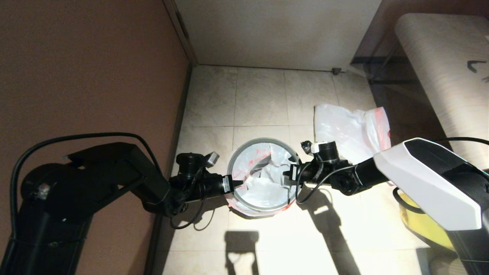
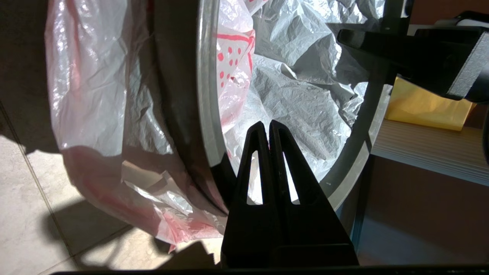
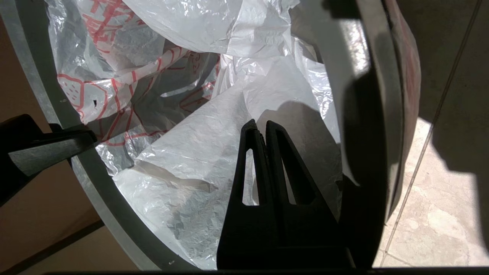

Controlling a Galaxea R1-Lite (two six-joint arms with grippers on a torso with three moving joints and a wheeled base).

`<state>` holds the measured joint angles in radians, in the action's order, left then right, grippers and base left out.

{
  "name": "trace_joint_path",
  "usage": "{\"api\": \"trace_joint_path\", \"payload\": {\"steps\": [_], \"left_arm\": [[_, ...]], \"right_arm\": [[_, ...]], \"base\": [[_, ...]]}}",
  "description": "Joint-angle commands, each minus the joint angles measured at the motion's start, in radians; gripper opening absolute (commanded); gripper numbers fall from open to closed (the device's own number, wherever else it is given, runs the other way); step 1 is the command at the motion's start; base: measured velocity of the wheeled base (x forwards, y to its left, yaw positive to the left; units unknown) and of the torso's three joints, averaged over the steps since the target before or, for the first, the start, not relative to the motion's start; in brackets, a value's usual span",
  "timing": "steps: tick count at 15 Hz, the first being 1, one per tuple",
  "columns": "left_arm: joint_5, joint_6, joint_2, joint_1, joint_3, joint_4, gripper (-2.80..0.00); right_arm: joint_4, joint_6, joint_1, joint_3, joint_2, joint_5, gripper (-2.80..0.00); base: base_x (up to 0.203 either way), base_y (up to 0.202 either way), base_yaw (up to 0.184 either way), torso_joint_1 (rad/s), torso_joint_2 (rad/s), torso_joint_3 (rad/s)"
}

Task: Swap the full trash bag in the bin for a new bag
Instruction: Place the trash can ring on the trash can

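- Bin is seen standing on the tiled floor, between the two grippers, with its grey hoop rim uppermost.
- New bag is found lining the bin; its crumpled white film fills the interior and its red-pink edge is folded over the rim and hangs down the outer wall.
- Left gripper is placed at the rim on the robot's left side, tips reaching just inside the hoop; in the left wrist view its fingers are pressed together, and whether any film is pinched between them cannot be told.
- Right gripper is placed at the opposite side of the rim, tips also just inside; its fingers are drawn together, and a grip on the film cannot be confirmed.
- Bag film is located directly ahead of and below both sets of tips.
- Full trash bag is noted lying on the floor beyond the right arm, apart from the bin.
- Yellow bag is observed low on the robot's right, partly hidden by the right arm.
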<state>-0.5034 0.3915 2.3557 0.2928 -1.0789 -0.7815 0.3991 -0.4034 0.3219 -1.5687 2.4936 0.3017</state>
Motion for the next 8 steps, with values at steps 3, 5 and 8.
{"api": "trace_joint_path", "payload": {"steps": [3, 5, 8], "left_arm": [[0.035, 0.009, -0.068, 0.048, 0.006, 0.007, -2.80], [0.136, 0.012, -0.172, 0.079, 0.017, 0.009, -2.80], [0.308, 0.018, -0.380, 0.150, 0.066, 0.013, -2.80]], "right_arm": [[0.000, -0.001, 0.039, 0.098, -0.129, -0.049, -2.80], [0.004, 0.015, 0.077, 0.148, -0.233, -0.188, -2.80], [0.005, 0.075, 0.105, 0.199, -0.395, -0.368, -2.80]], "base": [[0.000, 0.000, 0.000, 0.000, 0.00, 0.000], [0.000, 0.000, 0.000, 0.000, 0.00, 0.000], [0.000, 0.000, 0.000, 0.000, 0.00, 0.000]]}}
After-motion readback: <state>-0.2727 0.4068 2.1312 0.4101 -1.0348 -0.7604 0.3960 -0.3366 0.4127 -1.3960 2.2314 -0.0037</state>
